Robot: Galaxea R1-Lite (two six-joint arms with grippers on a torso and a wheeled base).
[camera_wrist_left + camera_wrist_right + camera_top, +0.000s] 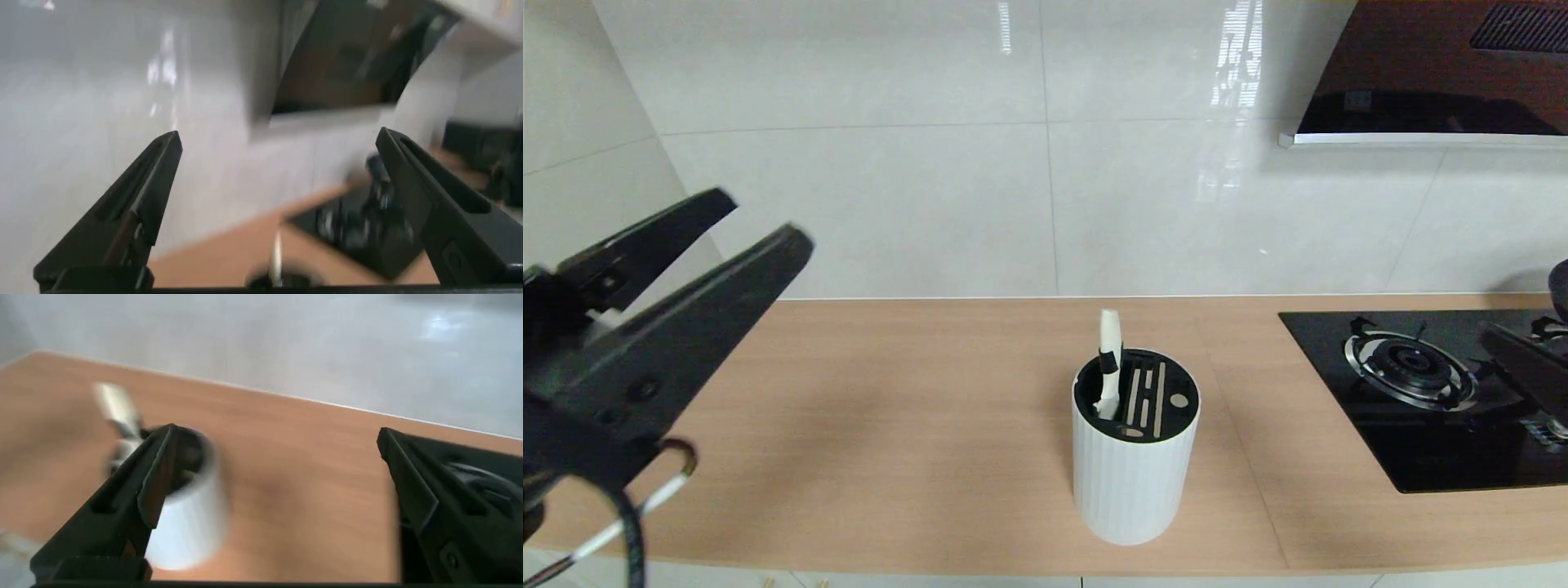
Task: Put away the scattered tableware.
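Observation:
A white ribbed utensil holder (1134,474) with a black slotted top stands near the front of the wooden counter (915,425). A white-handled utensil (1110,347) sticks up out of one of its slots. My left gripper (764,219) is raised at the far left, well away from the holder, open and empty (278,140). In the right wrist view my right gripper (276,437) is open and empty, above the counter, with the holder (188,514) and the utensil (118,412) beyond one finger. A dark finger (1523,363) of the right gripper hangs over the stove.
A black gas stove (1421,392) with a ringed burner (1411,367) fills the counter's right end. A dark range hood (1437,73) hangs above it on the white tiled wall (1045,163). Bare counter lies left of the holder.

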